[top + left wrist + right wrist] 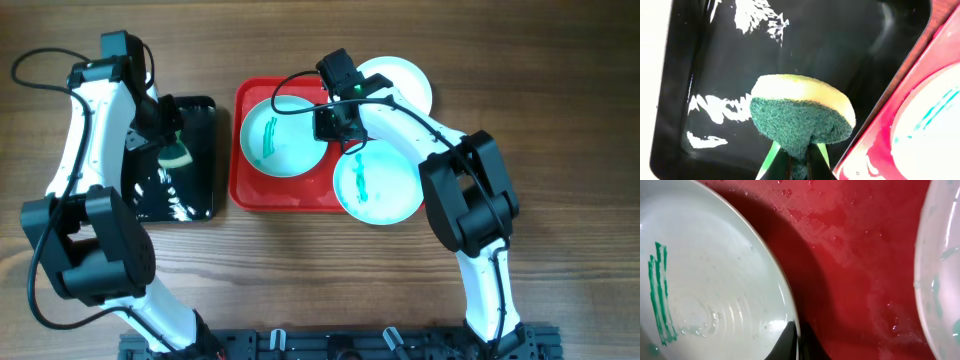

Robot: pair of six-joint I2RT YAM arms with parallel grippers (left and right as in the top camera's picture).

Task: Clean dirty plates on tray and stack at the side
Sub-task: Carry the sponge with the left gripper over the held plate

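A pale turquoise plate [283,137] with a green smear lies on the left of the red tray [243,190]. My right gripper [333,122] is shut on its right rim; the right wrist view shows the fingers [797,337] pinching the rim of this plate [715,280]. A second smeared turquoise plate [377,183] lies over the tray's right edge. The white plate [405,82] sits at the tray's far right corner, partly hidden by the arm. My left gripper [172,138] is shut on a yellow-and-green sponge [800,115] above the black tray [195,190].
The black tray [715,50] is wet, with bright glints, and stands just left of the red tray [875,150]. The red tray floor [855,255] is wet between the two plates. Bare wooden table lies in front of both trays.
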